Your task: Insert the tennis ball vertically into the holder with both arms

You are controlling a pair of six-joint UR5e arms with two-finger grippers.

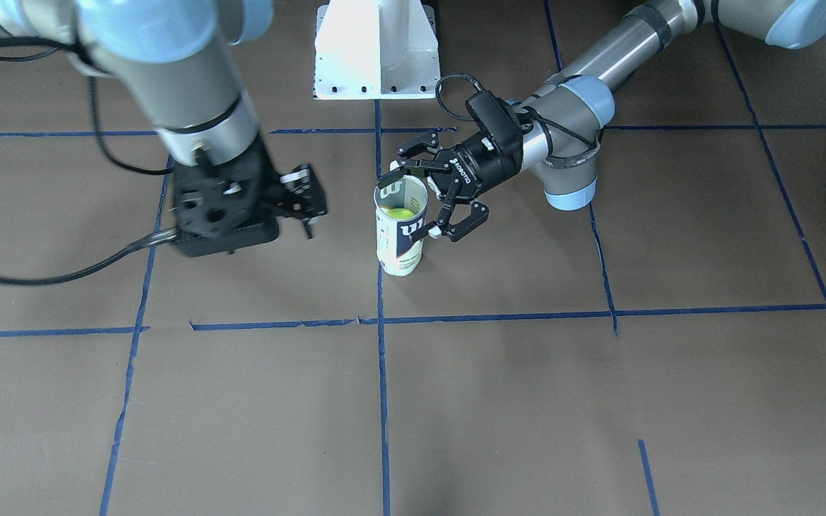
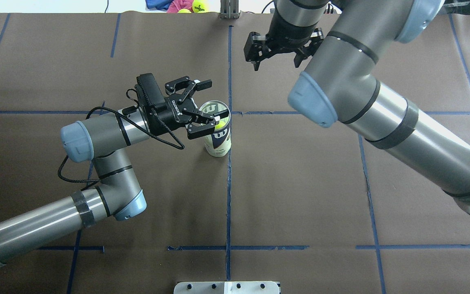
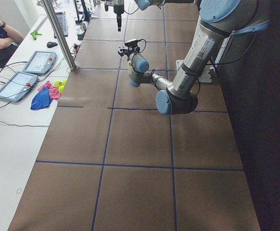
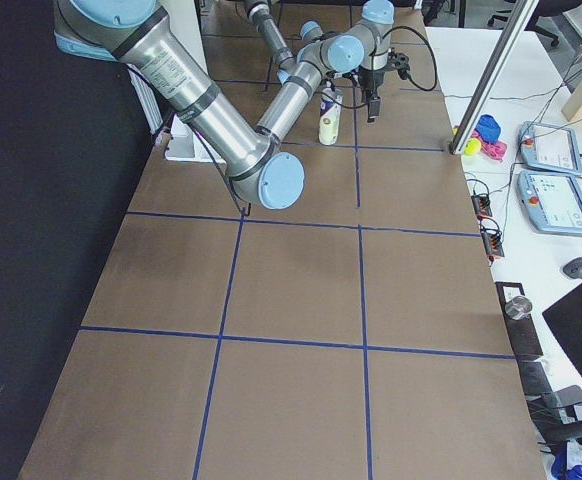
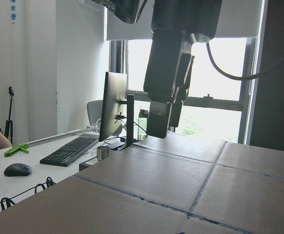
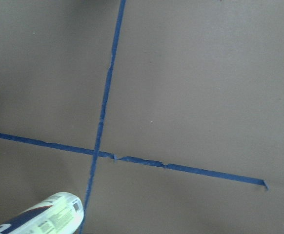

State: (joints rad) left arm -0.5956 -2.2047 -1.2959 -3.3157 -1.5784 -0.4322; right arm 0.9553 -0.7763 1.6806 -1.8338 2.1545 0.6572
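While it stands upright just beside a blue tape line (image 1: 381, 401) near the table's (image 1: 528, 401) ctr, the holder (image 1: 400, 240) keeps its mouth open to the top. It's a clear tube w/ a white & navy label round the body & a white "W" logo. 1 yellow-green tennis ball (image 1: 399, 213) sits inside, seen thru the rim. In the R wrist view only a bit of the tube shows, bottom-left, w/ fine print on the label.

L gripper (image 1: 411, 203) is level w/ the tube's upper part. Its jaws are spread wide, 1 finger on each side of the rim, not closed on it. Can't tell if a pad touches the plastic. L arm (image 2: 35, 224) comes in low, elbow bent.

R gripper (image 2: 276, 61) hangs higher, pointing down, on the far side of the tube from the robot base & well apart from it, jaws apart, holding nothing. R arm (image 2: 422, 139) reaches over the brown table.
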